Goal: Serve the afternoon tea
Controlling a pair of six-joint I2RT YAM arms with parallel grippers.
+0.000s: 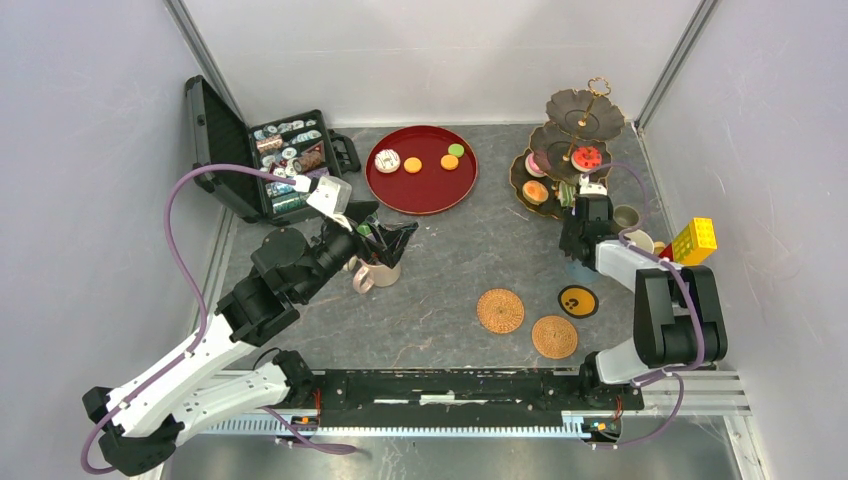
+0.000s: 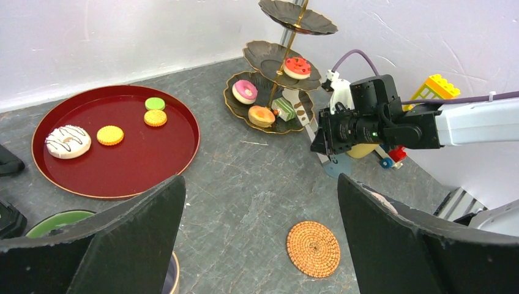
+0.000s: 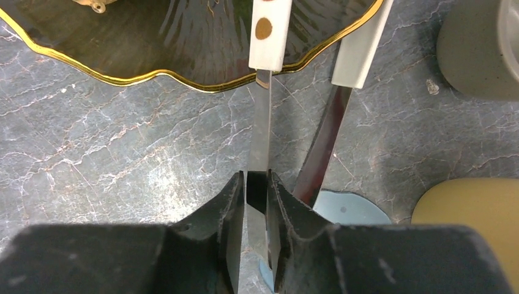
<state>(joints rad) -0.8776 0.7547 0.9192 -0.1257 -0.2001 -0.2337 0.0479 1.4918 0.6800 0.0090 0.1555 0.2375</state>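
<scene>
The right gripper (image 3: 257,184) stands narrow, apparently pinching the white-handled knife (image 3: 262,110) by its blade; the left gripper (image 2: 260,184) gapes wide.

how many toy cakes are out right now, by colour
orange cakes: 3
green cakes: 2
white cake: 1
pink cake: 1
red cake: 1
total: 8
</scene>
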